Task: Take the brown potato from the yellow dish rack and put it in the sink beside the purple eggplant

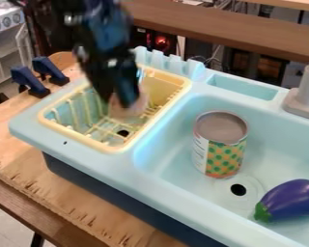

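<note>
The black gripper (117,96) hangs over the yellow dish rack (47,118) at the upper left of the light-blue toy sink. A blurred pinkish thing (133,109) is right at the gripper's lower end, inside the rack's outline; it is held in the gripper. Part of it is hidden behind the gripper. In the sink basin, a tin can (224,153) with a green-and-orange dotted label stands upright. A purple eggplant (294,198) with a green end lies at the basin's lower right, beside the drain.
The grey faucet (306,91) rises at the right edge. Blue clamps (29,81) sit on the wooden table (8,140) left of the rack. The sink's raised rim (144,157) separates rack and basin. A brown shelf (228,26) crosses behind.
</note>
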{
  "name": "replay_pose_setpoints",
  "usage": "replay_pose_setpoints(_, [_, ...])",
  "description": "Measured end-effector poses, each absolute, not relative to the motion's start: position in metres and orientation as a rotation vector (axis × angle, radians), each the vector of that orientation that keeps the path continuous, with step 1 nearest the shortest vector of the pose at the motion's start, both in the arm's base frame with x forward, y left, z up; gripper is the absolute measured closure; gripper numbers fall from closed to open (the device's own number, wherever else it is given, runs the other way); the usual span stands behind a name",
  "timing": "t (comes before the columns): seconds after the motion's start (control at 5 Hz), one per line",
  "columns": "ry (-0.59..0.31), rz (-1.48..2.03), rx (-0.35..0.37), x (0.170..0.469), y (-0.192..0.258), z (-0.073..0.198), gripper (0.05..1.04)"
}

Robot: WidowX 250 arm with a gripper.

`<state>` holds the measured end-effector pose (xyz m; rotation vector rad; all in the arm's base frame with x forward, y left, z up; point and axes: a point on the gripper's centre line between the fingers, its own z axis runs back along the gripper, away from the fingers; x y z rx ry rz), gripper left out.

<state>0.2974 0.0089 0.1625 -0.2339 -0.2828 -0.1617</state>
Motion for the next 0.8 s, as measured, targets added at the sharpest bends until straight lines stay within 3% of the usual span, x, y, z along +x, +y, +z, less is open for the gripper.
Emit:
replay_pose_setpoints(0.2, [-0.285, -0.198, -0.183, 0.301, -0.001, 0.199, 0.501])
replay_pose_setpoints(0.4, [-0.269, -0.277, -0.193, 0.299, -0.026, 0.224, 0.501])
replay_pose_setpoints(0.6, [-0.144, -0.447, -0.337, 0.300, -0.071, 0.220, 0.501])
replay_pose_setpoints(0.8, [-0.036, -0.617, -0.423, 0.292, -0.119, 0.201, 0.501])
